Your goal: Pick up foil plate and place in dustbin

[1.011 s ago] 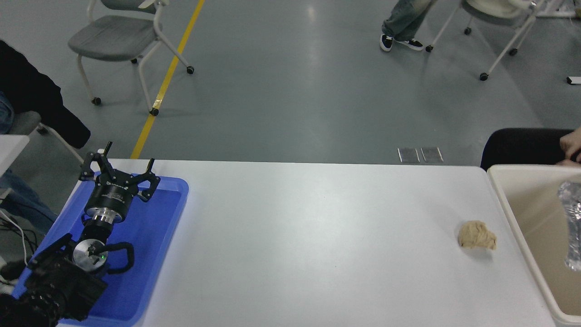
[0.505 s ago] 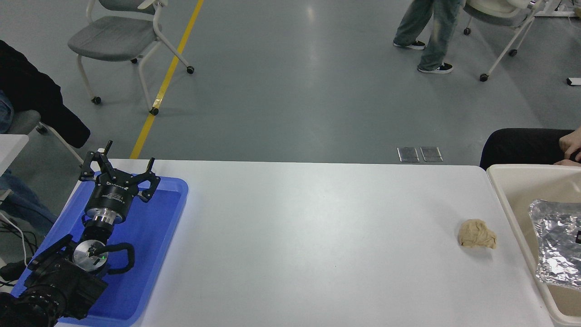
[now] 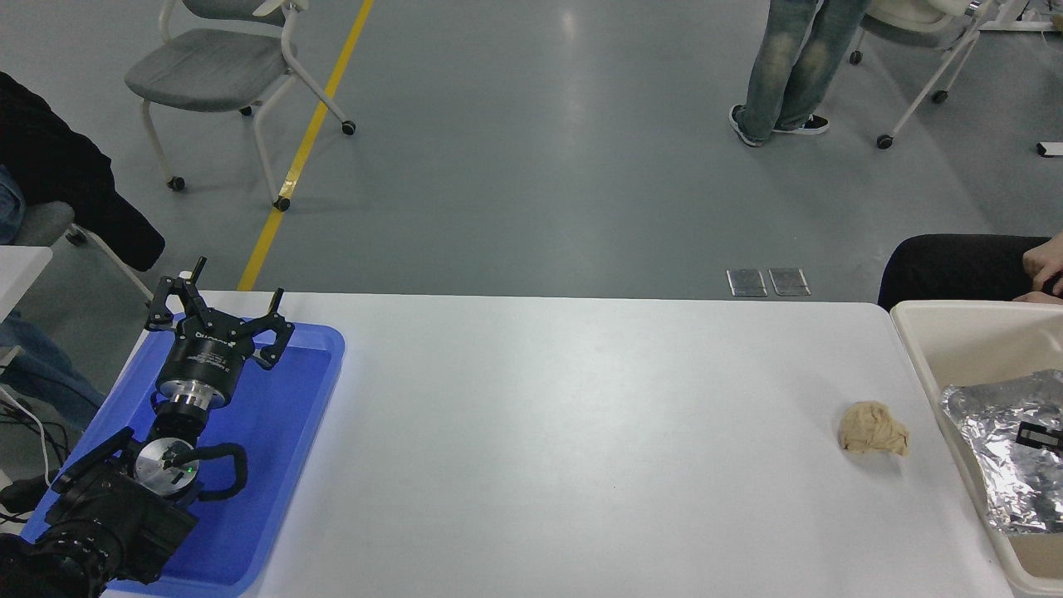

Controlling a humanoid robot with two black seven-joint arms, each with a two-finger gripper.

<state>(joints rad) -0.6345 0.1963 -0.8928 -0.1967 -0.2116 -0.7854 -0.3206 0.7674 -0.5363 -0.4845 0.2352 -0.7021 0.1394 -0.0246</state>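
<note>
The white desk [image 3: 531,432] carried most things. At its right edge stood the dustbin [image 3: 922,349], and the foil plate [image 3: 996,440] was still up at its mouth — the drop not yet done. The right gripper was out of view. The left gripper [image 3: 217,314] hung parked over the blue tray [image 3: 274,465], fingers spread, holding nothing — idle by design, probably. A tan lump [image 3: 872,428] sat near the bin.

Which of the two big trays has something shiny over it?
The cream dustbin at the right has the foil plate over it; the blue tray doesn't.
</note>
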